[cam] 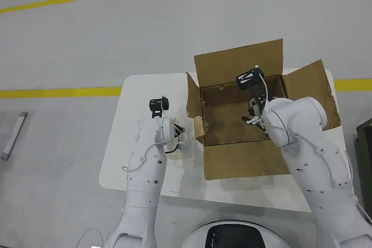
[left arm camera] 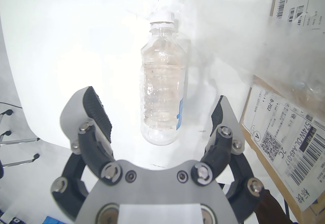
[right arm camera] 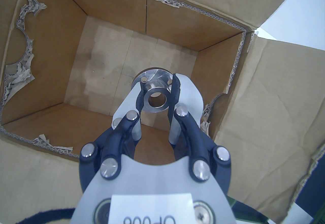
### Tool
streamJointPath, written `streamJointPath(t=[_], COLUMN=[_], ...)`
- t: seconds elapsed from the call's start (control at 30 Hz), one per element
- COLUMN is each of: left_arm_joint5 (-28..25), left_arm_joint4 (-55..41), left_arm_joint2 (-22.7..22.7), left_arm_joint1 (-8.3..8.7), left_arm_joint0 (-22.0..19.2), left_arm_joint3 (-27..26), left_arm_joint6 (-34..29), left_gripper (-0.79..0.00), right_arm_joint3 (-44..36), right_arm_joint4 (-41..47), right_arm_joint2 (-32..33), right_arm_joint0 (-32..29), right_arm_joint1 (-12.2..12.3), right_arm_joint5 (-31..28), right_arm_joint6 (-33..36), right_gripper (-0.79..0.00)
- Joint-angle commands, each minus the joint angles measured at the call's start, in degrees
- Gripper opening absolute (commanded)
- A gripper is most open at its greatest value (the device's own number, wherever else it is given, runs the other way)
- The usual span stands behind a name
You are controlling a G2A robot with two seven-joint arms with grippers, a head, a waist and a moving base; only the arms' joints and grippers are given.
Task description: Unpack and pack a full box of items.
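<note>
Box (cam: 235,160) on the right half of the bench (cam: 142,99); bottle (left arm camera: 162,92) lying just beside its left wall, under my left gripper (left arm camera: 156,94), fingers apart. Inside the box my right gripper (right arm camera: 158,81) has its fingers clamped on a metal flange (right arm camera: 152,75). I would keep its travel vertical, clear of the torn walls.

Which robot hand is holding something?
The right hand, over the box, is shut on a metal flange; the left hand is open above the bottle.

A white table (cam: 125,111) stands on grey floor (cam: 62,49) crossed by yellow lines (cam: 49,93).
</note>
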Motion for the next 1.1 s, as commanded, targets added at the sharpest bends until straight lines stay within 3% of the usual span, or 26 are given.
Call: streamJointPath(t=[0.0, 0.63, 0.67, 1.07], left_arm_joint5=[0.00, 0.00, -0.02, 2.11], left_arm_joint4=[0.00, 0.00, -0.10, -0.58], left_arm_joint2=[0.00, 0.00, -0.05, -2.47], left_arm_joint1=[0.00, 0.00, 0.01, 0.55], left_arm_joint0=[0.00, 0.00, 0.20, 3.26], left_arm_joint3=[0.00, 0.00, -0.03, -6.13], left_arm_joint6=[0.00, 0.00, 0.43, 4.78], left_gripper=[0.000, 0.000, 0.000, 0.000], right_arm_joint3=[-0.04, -0.04, -0.04, 1.63], right_arm_joint4=[0.00, 0.00, 0.00, 0.23], right_arm_joint2=[0.00, 0.00, 0.00, 0.38], right_arm_joint0=[-0.01, -0.01, -0.01, -1.45], right_arm_joint1=[0.00, 0.00, 0.00, 0.06], right_arm_joint5=[0.00, 0.00, 0.00, -0.29], right_arm_joint6=[0.00, 0.00, 0.00, -3.29], right_gripper=[-0.785, -0.785, 0.000, 0.000])
